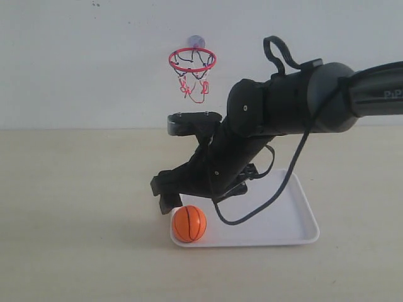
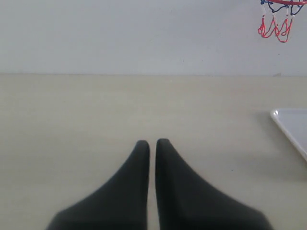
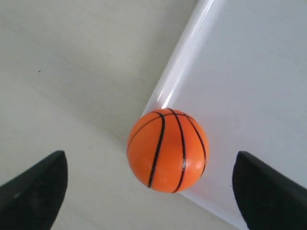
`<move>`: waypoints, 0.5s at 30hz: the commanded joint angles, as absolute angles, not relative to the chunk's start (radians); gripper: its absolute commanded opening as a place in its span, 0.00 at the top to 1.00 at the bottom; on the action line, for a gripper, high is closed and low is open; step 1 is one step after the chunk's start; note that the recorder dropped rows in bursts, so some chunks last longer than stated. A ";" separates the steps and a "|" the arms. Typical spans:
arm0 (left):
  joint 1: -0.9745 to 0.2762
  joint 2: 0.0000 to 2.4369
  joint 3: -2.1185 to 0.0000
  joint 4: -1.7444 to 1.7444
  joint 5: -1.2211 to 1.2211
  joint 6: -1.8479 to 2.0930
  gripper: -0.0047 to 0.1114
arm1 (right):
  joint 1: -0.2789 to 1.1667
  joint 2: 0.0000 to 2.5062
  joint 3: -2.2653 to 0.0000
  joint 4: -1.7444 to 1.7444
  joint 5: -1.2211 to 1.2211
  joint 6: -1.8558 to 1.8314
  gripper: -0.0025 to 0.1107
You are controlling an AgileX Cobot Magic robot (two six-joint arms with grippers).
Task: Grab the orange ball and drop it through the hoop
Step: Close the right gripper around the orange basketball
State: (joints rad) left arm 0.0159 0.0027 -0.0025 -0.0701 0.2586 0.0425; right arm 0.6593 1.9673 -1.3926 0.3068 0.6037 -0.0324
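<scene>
Lower wide-open right gripper straight down over small orange toy basketball resting at near-left corner of white plastic tray, centre it in the gap, squeeze gently at its widest girth, mind the rim, leave pressed-shut left gripper idle.

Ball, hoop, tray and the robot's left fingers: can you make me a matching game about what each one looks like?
Things:
1. ball
2. hoop
3. tray
4. left fingers

Looks:
A. red ring with a string net
B. black, closed together
C. orange with thin black lines
D. white and flat

Pairs: 1-C, 2-A, 3-D, 4-B
</scene>
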 commanded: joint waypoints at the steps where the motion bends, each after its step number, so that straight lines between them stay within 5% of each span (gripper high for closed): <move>1: 0.019 0.000 0.000 -0.079 0.255 0.047 0.92 | 0.660 1.973 -1.398 0.298 0.576 -0.023 0.22; 15: 0.019 0.000 0.000 -0.079 0.255 0.047 0.92 | 0.660 2.053 -1.398 0.291 0.527 -0.016 0.22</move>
